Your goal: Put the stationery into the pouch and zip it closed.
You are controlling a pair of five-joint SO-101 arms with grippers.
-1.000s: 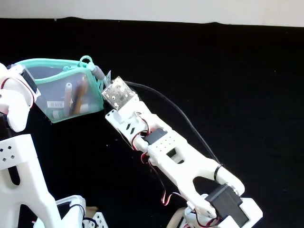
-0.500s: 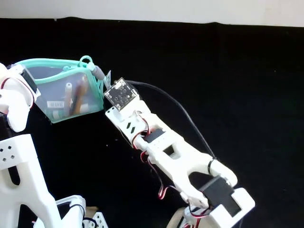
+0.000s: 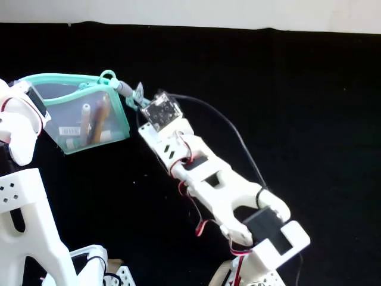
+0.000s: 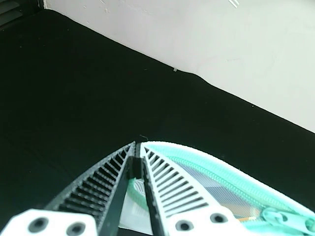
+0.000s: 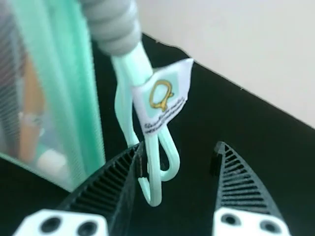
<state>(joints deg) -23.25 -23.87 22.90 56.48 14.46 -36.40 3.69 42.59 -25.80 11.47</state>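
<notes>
A clear pouch (image 3: 83, 116) with teal trim hangs above the black table, holding pens (image 3: 98, 122) and a white labelled item (image 3: 70, 130). My left gripper (image 3: 36, 100) is shut on the pouch's left end; in the left wrist view its closed tips (image 4: 137, 146) pinch the teal edge (image 4: 216, 172). A teal pull loop (image 5: 147, 164) with a white tag (image 5: 162, 101) hangs from a grey sleeve (image 5: 110, 22) at the pouch's right corner. My right gripper (image 5: 178, 147) stands open at that loop (image 3: 138, 95), with the loop resting against one finger (image 5: 123, 169).
Black cloth (image 3: 268, 89) covers the table up to a white wall (image 3: 238, 12) at the back. The right arm's black cable (image 3: 235, 134) arcs over the cloth. The white base of the left arm (image 3: 30, 238) stands at the front left.
My right arm has swung to the right and slightly up, turning its gripper towards the pull loop. The pouch and the left arm have kept still.
</notes>
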